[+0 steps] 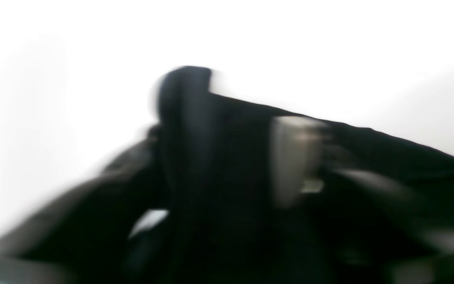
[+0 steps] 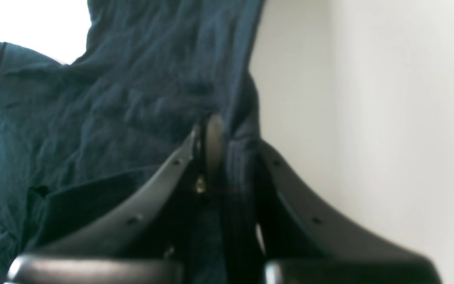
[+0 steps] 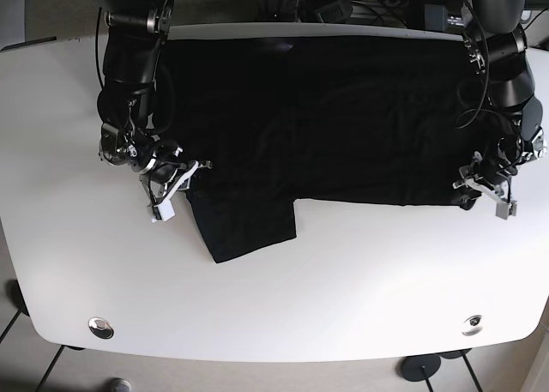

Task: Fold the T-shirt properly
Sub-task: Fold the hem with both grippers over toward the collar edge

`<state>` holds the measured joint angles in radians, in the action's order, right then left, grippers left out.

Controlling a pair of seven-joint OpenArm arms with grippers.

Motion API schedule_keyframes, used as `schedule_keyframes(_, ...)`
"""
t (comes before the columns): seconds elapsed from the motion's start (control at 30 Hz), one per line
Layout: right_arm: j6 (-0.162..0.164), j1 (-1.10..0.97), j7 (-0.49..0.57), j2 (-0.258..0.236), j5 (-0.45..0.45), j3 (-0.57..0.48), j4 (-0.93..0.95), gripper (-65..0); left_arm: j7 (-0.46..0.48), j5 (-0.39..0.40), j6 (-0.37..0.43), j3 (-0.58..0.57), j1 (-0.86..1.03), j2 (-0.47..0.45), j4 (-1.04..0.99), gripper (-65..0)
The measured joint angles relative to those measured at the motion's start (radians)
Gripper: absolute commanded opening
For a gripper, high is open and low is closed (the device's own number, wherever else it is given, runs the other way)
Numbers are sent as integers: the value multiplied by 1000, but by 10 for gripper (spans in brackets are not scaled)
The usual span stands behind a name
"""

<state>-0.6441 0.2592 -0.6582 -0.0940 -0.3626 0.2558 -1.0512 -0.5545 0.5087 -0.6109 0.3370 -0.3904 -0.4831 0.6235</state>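
A black T-shirt [image 3: 326, 126] lies spread across the far half of the white table [image 3: 283, 306], with one sleeve [image 3: 244, 225] sticking out toward the front. My right gripper [image 3: 183, 179] sits at the shirt's left side by that sleeve. In the right wrist view its fingers [image 2: 211, 138] are shut on a fold of dark cloth [image 2: 112, 98]. My left gripper [image 3: 477, 190] is at the shirt's right front corner. The left wrist view is blurred, and it shows black cloth [image 1: 388, 157] between the left gripper's closing fingers.
Cables and dark equipment [image 3: 360, 2] crowd the table's back edge. Both arm bases stand at the back corners. Round metal fittings [image 3: 100, 326] [image 3: 472, 323] sit near the front corners. Bare white tabletop runs along the front.
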Motion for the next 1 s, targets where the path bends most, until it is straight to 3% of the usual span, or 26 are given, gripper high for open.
schedule_keyframes(0.03,0,0,0,0,0,0,0,-631,17,0,-4,-2,6,6,-2,-625)
schedule_keyframes(0.07,0,0,0,0,0,0,0,-631,41,2,-4,-2,13,6,-3,-650)
schedule_keyframes(0.2,0,0,0,2,0,-2,-1,-633,-40,-35,-28,25,46,1,92,-644)
schedule_keyframes(0.3,4,-14,-38,-1,22,0,-111,-633,-45,-31,-63,124,128,17,246,-644)
schedule_keyframes(0.43,3,-7,-164,-2,17,9,-311,-633,-146,-36,-65,206,167,64,435,-644)
schedule_keyframes(0.63,-4,-51,-369,5,-6,118,-612,-633,-269,-22,-75,264,223,100,697,-644)
schedule_keyframes(0.8,-11,-174,-401,5,0,138,-739,-633,-284,-18,-87,325,319,152,845,-644)
schedule_keyframes(1.0,-11,-307,-401,5,3,152,-755,-633,-291,-27,-88,339,452,183,926,-644)
